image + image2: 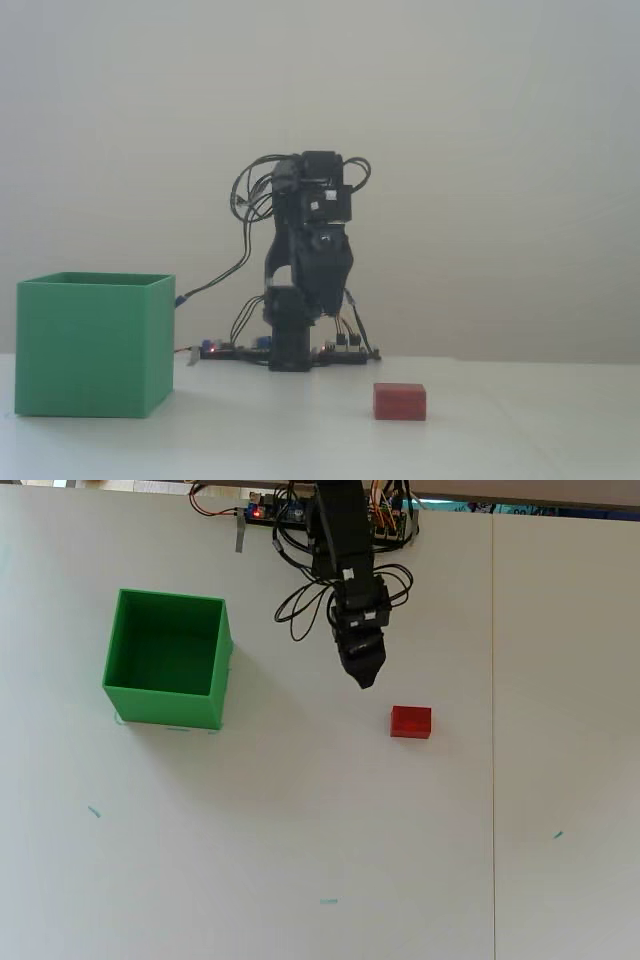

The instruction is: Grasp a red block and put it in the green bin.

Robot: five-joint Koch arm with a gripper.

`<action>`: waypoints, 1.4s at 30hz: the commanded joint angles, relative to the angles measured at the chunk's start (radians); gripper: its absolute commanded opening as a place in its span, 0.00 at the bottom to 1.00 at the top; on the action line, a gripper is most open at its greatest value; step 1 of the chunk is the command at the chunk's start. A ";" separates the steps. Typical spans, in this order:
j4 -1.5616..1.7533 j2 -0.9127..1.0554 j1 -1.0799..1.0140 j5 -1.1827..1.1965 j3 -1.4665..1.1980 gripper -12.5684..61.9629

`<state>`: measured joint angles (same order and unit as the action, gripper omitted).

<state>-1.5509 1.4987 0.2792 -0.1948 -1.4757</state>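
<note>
Red block (411, 722), small matte brick, lies flat on table (300, 830).

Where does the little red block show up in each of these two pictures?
Fixed view: the red block sits low, right of centre, on the table in front of the arm.
Overhead view: the red block lies right of centre, just below and right of the tool.
Shared landmark: the green bin stands far to its left in both.
</note>
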 commanded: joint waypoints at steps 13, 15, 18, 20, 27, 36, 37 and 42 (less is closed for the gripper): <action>-0.181 -0.169 0.081 0.282 0.265 0.62; -0.181 -0.193 0.063 0.282 0.339 0.62; -0.179 -0.241 0.011 0.282 0.442 0.62; -0.179 -0.258 0.000 0.282 0.480 0.62; -0.181 -0.256 0.183 0.284 0.471 0.62; -0.181 -0.258 0.411 0.380 0.414 0.62; -0.181 -0.259 0.419 0.400 0.413 0.62; -0.176 -0.328 0.394 0.643 0.417 0.64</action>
<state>-1.6920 1.1750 0.6857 0.3590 -1.0799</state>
